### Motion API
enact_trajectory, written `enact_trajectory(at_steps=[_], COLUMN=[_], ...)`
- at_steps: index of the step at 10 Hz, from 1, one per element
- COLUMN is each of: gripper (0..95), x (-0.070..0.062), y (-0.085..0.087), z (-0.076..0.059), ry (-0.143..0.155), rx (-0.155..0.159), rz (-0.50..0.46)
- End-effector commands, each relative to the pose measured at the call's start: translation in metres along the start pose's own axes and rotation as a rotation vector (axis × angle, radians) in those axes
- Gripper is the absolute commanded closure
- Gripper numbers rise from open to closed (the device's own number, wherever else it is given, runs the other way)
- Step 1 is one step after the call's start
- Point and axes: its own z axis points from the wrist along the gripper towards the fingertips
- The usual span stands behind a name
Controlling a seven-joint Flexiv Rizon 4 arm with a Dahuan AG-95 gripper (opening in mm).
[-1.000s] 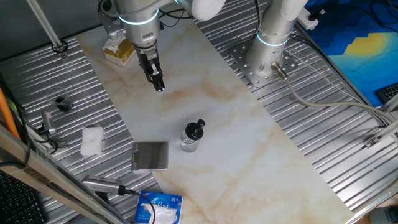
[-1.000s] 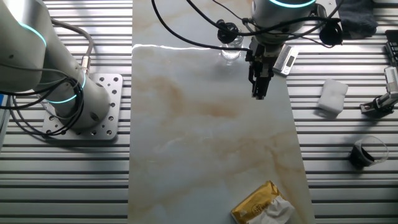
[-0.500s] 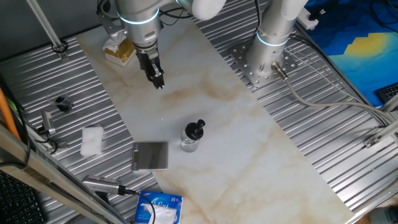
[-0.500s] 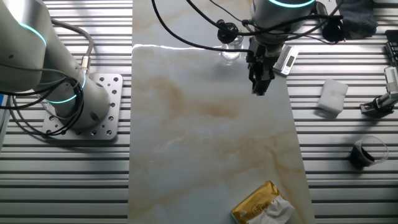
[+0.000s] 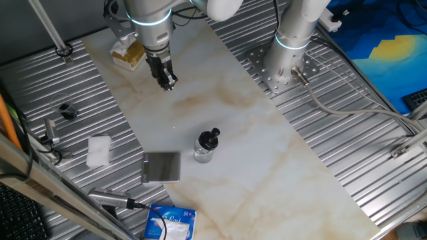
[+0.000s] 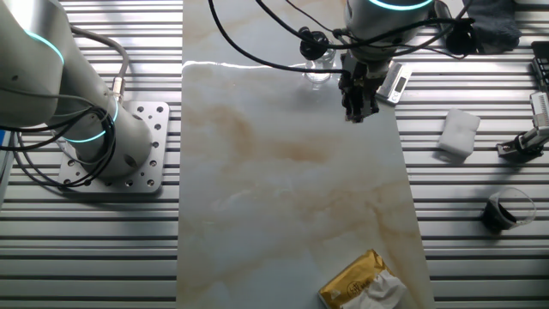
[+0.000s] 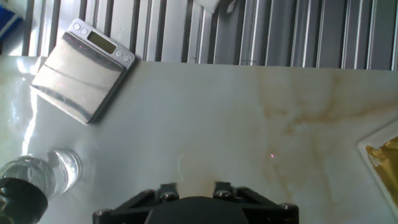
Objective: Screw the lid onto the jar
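Note:
The small clear glass jar (image 5: 204, 152) stands upright on the marble board with the black knobbed lid (image 5: 212, 137) sitting on its mouth. The other fixed view shows the jar (image 6: 318, 69) and lid (image 6: 310, 41) at the board's far edge. The hand view catches the jar (image 7: 53, 169) and lid (image 7: 18, 200) at bottom left. My gripper (image 5: 169, 83) hangs well away from the jar, near the yellow packet, partly closed and holding nothing. It appears in the other fixed view as the gripper (image 6: 358, 112), and in the hand view its fingers show at the bottom.
A grey square scale (image 5: 161, 167) lies just left of the jar. A white cloth (image 5: 99, 151), a yellow packet (image 5: 129, 55), a blue-white tissue pack (image 5: 170, 223) and a second arm's base (image 5: 285, 63) stand around the board.
The gripper has turned slightly in place. Jar and lid have not moved.

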Motion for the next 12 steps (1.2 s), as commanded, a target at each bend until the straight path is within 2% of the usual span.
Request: enact_trajectory(at_steps=[1, 7, 9, 10, 12], gripper=[95.0, 95.0, 95.0, 95.0, 95.0], x=[0.0004, -0.0006, -0.0005, -0.0005, -0.0009], y=[-0.0004, 0.0048, 0.0052, 0.0056, 0.0093], z=[-0.0001, -0.0006, -0.0009, -0.0013, -0.0025], ry=[-0.001, 0.005, 0.007, 0.011, 0.026], rx=[0.002, 0.001, -0.009, 0.008, 0.137], rz=[-0.014, -0.04, -0.051, -0.046, -0.05])
